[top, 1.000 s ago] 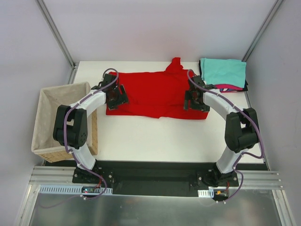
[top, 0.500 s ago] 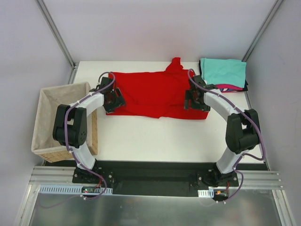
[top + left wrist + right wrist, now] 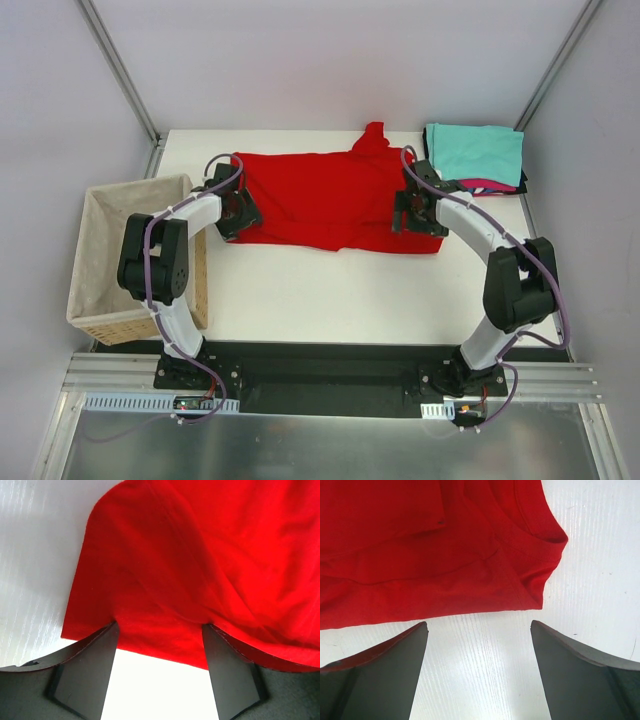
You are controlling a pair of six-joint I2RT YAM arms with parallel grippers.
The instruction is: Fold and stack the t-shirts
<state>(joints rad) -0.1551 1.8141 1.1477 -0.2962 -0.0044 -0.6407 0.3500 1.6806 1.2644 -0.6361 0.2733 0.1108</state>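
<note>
A bright red t-shirt (image 3: pixel 330 200) lies spread across the back half of the white table (image 3: pixel 320 290). My left gripper (image 3: pixel 235 210) sits at its left end, open. In the left wrist view the red t-shirt (image 3: pixel 200 555) has its hem lying across the gap at my left gripper (image 3: pixel 160 635), reaching both fingertips. My right gripper (image 3: pixel 410 212) is at the shirt's right end, open wide. In the right wrist view my right gripper (image 3: pixel 479 625) stands over bare table, just short of the red t-shirt (image 3: pixel 420 545). A folded teal t-shirt (image 3: pixel 475 152) tops a stack with a magenta-pink t-shirt (image 3: pixel 488 186).
A woven wicker basket (image 3: pixel 130 250) with beige lining stands on the table's left end, close beside my left arm. The folded stack fills the back right corner. Metal frame posts rise behind the table at both back corners.
My left gripper has slid left towards the red shirt's left edge. The right gripper has hardly moved, and the shirt lies as before.
</note>
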